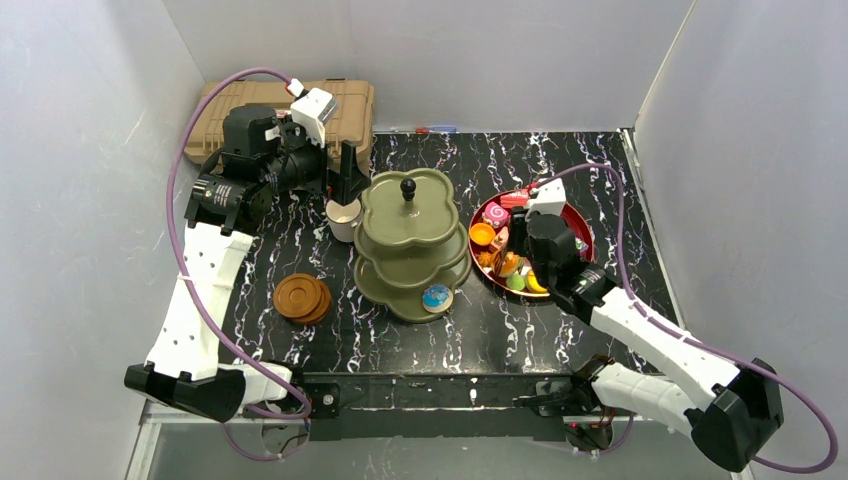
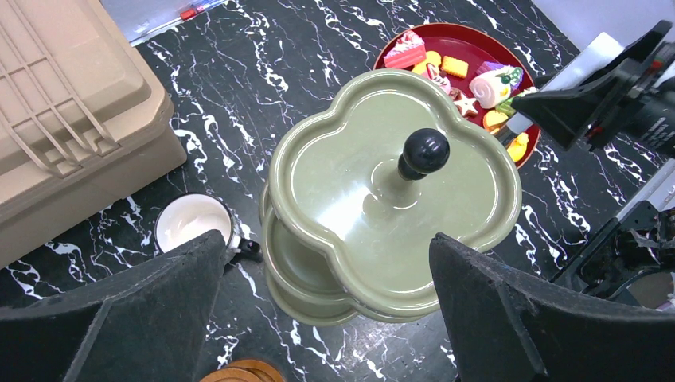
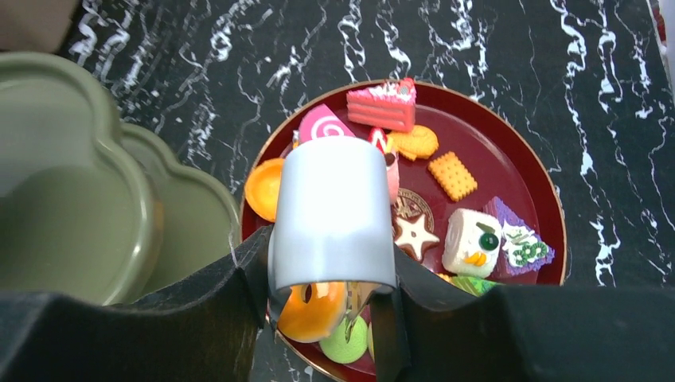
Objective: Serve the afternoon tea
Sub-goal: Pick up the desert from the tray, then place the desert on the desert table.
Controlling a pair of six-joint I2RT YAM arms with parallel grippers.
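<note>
The black desk [image 1: 480, 330] with white marble veining carries five things. A tan plastic toolbox [image 1: 350, 110] sits in its far left corner. The olive-green three-tier clover-shaped stand [image 1: 420, 215] stands near the middle, with a white mug [image 1: 343, 218] just beside it on the left. A stack of round brown wooden saucers [image 1: 302, 298] lies nearer, left of the stand. A round dark-red plate [image 3: 501, 151] rests to the stand's right.

Left arm [image 1: 195, 290], right arm [image 1: 650, 335]: white shells, perforated white forearm covers, black joints and motor housings, purple cables [image 1: 250, 71] running base to wrist.
</note>
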